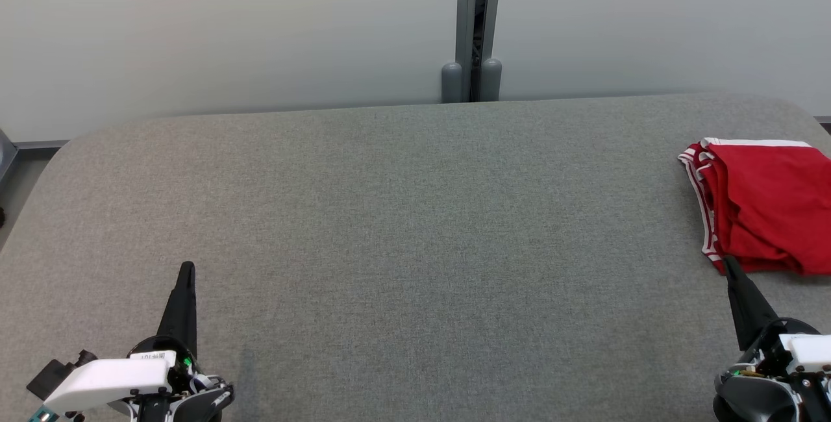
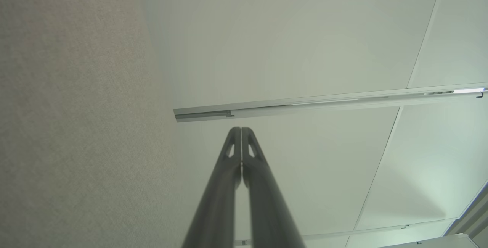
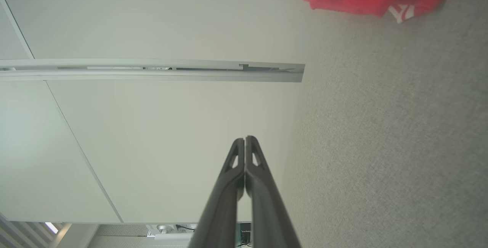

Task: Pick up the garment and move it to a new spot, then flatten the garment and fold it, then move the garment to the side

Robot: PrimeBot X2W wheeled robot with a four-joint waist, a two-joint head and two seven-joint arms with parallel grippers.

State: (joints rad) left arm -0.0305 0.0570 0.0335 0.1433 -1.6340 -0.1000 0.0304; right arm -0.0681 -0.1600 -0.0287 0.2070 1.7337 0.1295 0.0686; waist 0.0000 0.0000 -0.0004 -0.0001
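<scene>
One garment (image 1: pixel 772 204): red cloth with white trim (image 1: pixel 756 143) along its far and left edges. It lies in loosely stacked layers at the far right of the grey worktop (image 1: pixel 415 227), partly cut off by the right edge of the head view.

Two claws, both unladen. The left claw (image 1: pixel 186 273) sits at the near left, fingers pressed together on nothing, well apart from the garment. The right claw (image 1: pixel 728 263) sits at the near right, fingers likewise closed and empty. Its tip is near the garment's near-left corner, and the right wrist view shows it clear of the cloth.

Handling, judged: light, soft and limp, with no stiffness of its own. It will likely sag and unfold when lifted, so a single pinch may bring up one layer only. It is not fragile, and the fabric-covered worktop should give some drag rather than slip.

Hold, judged: the trimmed hem at the left edge looks firmest. Taking all the stacked layers there would suit the right claw, which must first open.
</scene>
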